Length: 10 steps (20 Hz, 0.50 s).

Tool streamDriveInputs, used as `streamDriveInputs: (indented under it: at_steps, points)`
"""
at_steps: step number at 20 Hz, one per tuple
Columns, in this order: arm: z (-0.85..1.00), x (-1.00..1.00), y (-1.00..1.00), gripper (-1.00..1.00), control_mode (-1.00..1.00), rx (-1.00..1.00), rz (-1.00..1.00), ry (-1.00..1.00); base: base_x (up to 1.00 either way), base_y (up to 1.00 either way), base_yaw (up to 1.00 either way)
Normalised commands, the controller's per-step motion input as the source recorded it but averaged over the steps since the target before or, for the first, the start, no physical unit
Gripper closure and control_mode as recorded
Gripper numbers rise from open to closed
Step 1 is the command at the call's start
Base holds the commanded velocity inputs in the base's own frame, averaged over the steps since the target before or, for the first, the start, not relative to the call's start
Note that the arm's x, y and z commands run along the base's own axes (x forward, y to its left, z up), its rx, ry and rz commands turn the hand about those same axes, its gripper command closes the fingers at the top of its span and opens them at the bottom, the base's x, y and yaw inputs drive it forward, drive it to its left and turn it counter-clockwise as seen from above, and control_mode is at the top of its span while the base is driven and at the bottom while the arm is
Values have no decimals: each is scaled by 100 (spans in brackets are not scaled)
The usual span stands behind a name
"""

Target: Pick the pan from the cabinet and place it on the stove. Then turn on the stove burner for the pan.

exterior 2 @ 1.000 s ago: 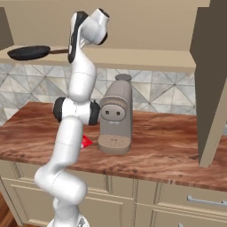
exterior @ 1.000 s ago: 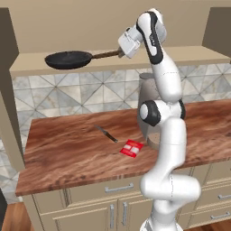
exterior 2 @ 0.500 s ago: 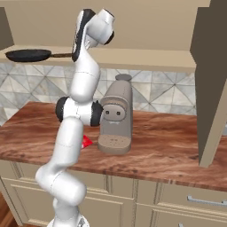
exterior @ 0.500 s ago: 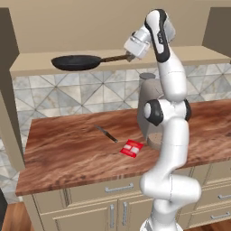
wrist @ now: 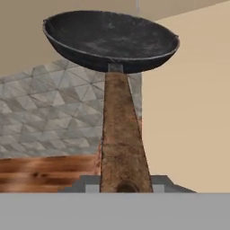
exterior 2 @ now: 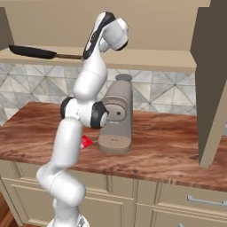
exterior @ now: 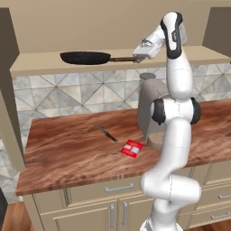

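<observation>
One round worn black pan [exterior: 85, 57], long brown handle, hand [exterior: 139, 56] clamped

Pan held by its handle, seen along the hand

The pan [wrist: 110, 40], black with a worn greyish inside, is seen at 12 o'clock, its bowl tilted so that the inner surface is shown. Its long brown handle [wrist: 120, 134] is run straight down from the bowl to 6 o'clock, where its end is clamped between the fingers [wrist: 85, 184], closed against it from either side. A grey patterned tile wall [wrist: 49, 112] is seen at 9 o'clock, with a strip of reddish wooden bench [wrist: 45, 173] below it at 8 o'clock. A plain beige surface [wrist: 188, 112] is seen at 3 o'clock.
</observation>
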Motion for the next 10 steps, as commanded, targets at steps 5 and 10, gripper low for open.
streamDriveInputs:
  at_steps: [5, 10]
  points:
    - [-38, -100, -14, 100, -100, 18, -28, -22, 0, 0, 0]
    - [-28, -100, -8, 100, -100, 14, -26, -26, 0, 0, 0]
